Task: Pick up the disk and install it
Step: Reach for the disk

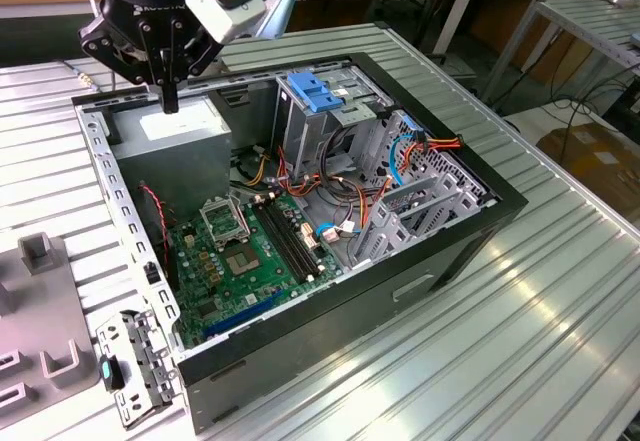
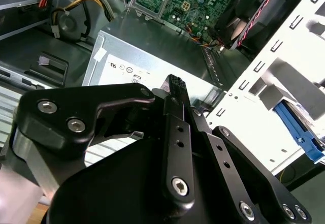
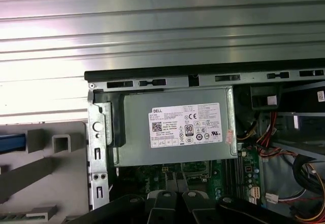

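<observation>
My gripper point(image 1: 170, 99) hangs just above the grey power-supply box point(image 1: 185, 131) at the back corner of the open computer case, toward the exterior view's left. Its dark fingers point(image 2: 175, 87) are shut together with nothing between them. In the first wrist view the box's white sticker point(image 3: 187, 125) lies straight below me. A blue plastic edge point(image 2: 300, 131) shows outside the case wall, by the grey fixture. It looks like the disk's carrier, but most of it is hidden. The same blue strip point(image 3: 10, 141) reaches the first wrist view's edge.
The black case point(image 1: 470, 231) lies open on a ribbed metal table point(image 1: 560, 321). Inside are a green motherboard point(image 1: 235, 256), loose cables point(image 1: 350, 196) and a tall metal bay with a blue latch point(image 1: 315, 91). A grey fixture point(image 1: 45, 311) lies at the exterior view's left.
</observation>
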Controlling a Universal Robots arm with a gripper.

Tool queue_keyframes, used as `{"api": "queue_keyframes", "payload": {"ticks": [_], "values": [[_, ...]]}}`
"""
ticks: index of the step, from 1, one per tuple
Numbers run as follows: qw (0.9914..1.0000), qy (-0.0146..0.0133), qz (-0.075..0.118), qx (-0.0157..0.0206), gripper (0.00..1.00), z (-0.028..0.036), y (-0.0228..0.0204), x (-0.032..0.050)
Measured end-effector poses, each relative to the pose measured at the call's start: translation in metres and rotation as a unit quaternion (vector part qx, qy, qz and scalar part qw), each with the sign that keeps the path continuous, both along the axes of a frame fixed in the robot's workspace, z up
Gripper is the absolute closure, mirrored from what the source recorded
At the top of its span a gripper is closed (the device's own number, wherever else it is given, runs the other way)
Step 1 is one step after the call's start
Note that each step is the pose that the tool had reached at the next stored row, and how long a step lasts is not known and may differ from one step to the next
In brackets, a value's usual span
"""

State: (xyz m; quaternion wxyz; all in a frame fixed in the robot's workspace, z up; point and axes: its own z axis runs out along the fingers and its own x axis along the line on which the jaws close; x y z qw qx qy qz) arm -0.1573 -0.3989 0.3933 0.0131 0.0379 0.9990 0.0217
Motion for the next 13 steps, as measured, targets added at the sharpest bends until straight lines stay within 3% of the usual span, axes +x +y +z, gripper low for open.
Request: {"api": "queue_keyframes", "payload": {"ticks": [13], "values": [[1.00000, 0.0000, 0.000, 0.0000, 0.89, -0.0001, 0.0001, -0.0126]]}}
